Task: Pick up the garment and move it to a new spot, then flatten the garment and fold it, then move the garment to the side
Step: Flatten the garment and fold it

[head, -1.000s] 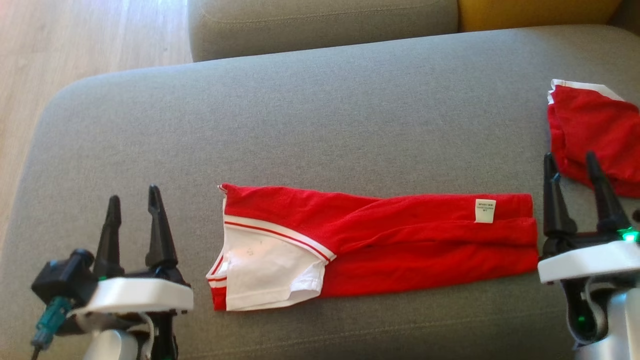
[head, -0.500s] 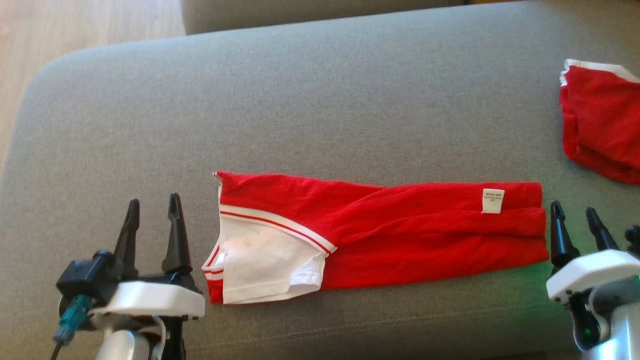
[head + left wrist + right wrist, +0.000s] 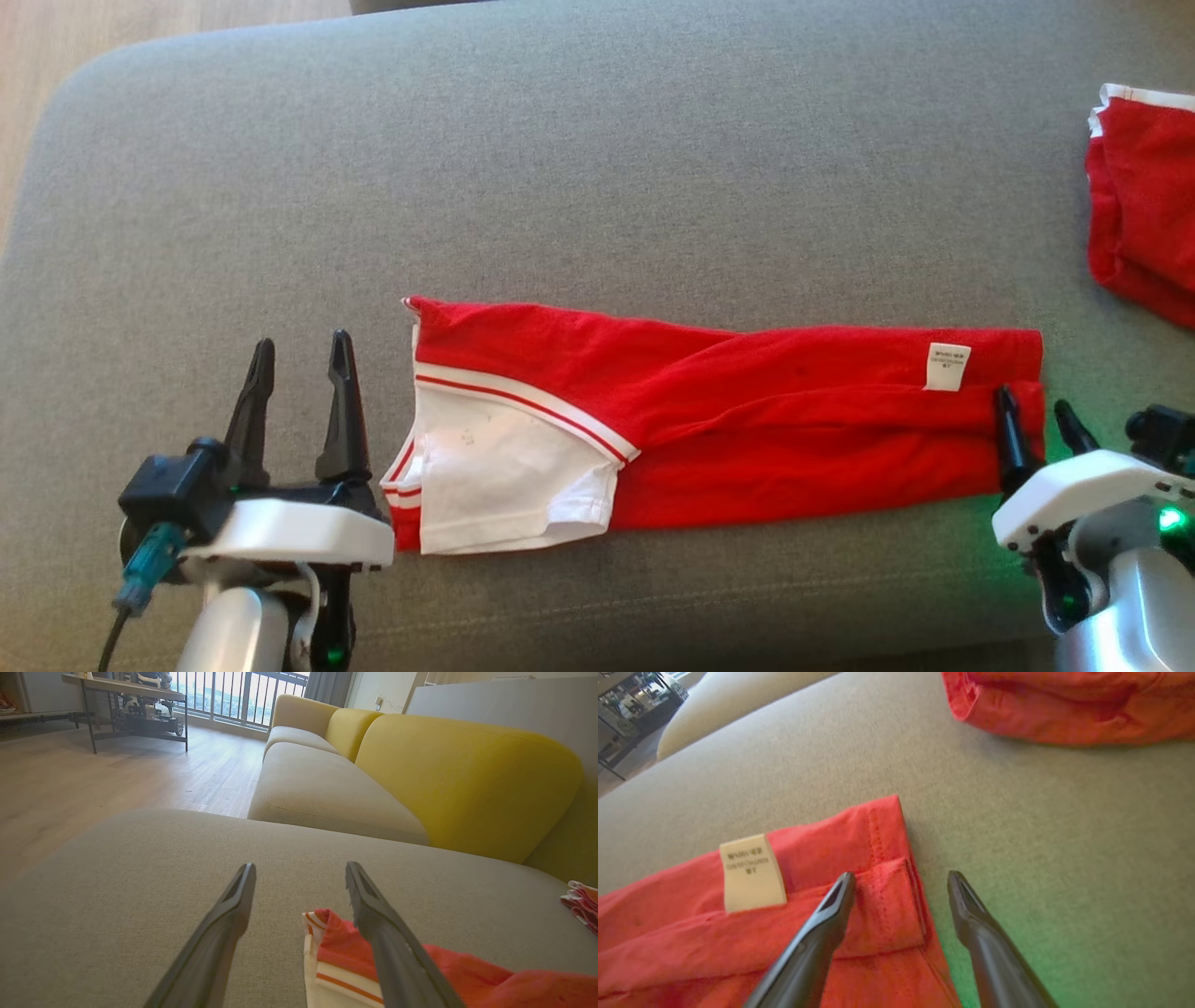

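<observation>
At the lower left of the head view, the left gripper [image 3: 302,341] has its two dark fingers spread apart with nothing between them, tips pointing up the frame over the grey cushion [image 3: 560,187]. Its inner finger stands just beside the white, red-striped end of the garment [image 3: 747,420]; contact cannot be told. Along the left wrist, that finger overlaps the striped corner in the picture, while the other is over plain seat fabric.

At the lower right, the right gripper [image 3: 1033,399] is likewise wide apart and holds nothing. Along the right wrist, one finger lies over the doubled hem at the garment's right end and the other over grey cushion just past the edge; whether the tips touch cloth cannot be told. A small white label [image 3: 752,872] sits near that end, up and left of the fingers.

The garment lies folded as a long red band across the lower middle of the head view, flat on the cushion, between the two grippers. A second red garment [image 3: 1144,233] sits bunched at the right edge, well apart from the first. Wood floor [image 3: 140,19] shows in the upper left corner, and a yellow sofa back [image 3: 467,779] stands at the upper right of the left wrist view.
</observation>
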Controlling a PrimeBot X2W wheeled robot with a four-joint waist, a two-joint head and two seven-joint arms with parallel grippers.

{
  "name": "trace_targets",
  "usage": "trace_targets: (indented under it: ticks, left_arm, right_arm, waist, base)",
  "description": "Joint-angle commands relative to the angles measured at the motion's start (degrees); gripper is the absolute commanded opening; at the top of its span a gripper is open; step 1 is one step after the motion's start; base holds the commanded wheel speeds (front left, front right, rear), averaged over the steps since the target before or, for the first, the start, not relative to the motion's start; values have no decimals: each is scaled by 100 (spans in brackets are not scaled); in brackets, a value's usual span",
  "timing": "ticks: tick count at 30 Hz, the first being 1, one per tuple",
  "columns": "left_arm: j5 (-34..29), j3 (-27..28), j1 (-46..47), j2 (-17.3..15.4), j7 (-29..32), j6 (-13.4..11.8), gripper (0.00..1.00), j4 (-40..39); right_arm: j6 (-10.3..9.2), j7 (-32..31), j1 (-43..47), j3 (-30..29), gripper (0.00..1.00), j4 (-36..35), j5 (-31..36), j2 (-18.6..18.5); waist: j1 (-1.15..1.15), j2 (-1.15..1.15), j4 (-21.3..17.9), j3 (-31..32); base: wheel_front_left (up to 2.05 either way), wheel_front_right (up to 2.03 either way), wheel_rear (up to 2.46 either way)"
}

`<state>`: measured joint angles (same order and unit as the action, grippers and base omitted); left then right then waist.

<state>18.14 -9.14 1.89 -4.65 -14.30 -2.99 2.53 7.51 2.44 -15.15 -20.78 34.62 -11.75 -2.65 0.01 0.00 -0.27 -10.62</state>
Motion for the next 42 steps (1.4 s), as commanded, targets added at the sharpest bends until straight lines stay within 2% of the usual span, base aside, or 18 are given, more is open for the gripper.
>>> trace_targets:
  ticks: [1,10,11,12,13,16,22,34,38,42]
  left_arm:
    - [-52,220,241,-4,-70,30,100,-151]
    - [-112,250,291,39,-70,76,100,-110]
    - [-115,251,291,44,-70,81,100,-104]
    - [-118,255,289,49,-70,84,100,-97]
    - [-121,260,285,53,-70,86,100,-91]
    - [-127,271,274,62,-70,88,100,-83]
    - [-133,299,231,87,-70,104,100,-64]
    - [-64,372,54,135,-70,135,100,-39]
    - [-38,374,-31,147,-70,150,100,-14]
    - [16,395,-146,158,-70,159,100,5]
  right_arm:
    - [-2,1,-274,90,100,-97,51,-23]
    - [-2,-126,-433,287,100,443,-19,-23]
    - [-2,-133,-438,330,89,464,-28,-23]
    - [-2,-122,-438,355,16,473,-5,-23]
    - [-2,-105,-433,370,0,467,42,-23]
    - [-2,-46,-422,353,0,394,183,-23]
    - [-2,50,-459,-139,0,58,638,-23]
    - [-2,-506,-359,-624,0,-765,1804,-348]
    - [-2,-752,-313,-411,0,-908,1621,-252]
    - [-2,-1135,-159,246,0,-1192,1138,-150]
  waist:
    - [-1,0,-3,-6]
    - [-1,0,-6,2]
    - [-1,0,-7,8]
    - [-1,0,-9,16]
    - [-1,0,-10,26]
    - [-1,0,-12,44]
    - [-1,0,-13,135]
    - [-1,0,-3,500]
    - [-1,0,12,650]
    - [-1,0,15,827]
  base:
    - [0,0,0]
    - [0,0,0]
    - [0,0,0]
    - [0,0,0]
    - [0,0,0]
    - [0,0,0]
    - [0,0,0]
    - [0,0,0]
    - [0,0,0]
    - [0,0,0]
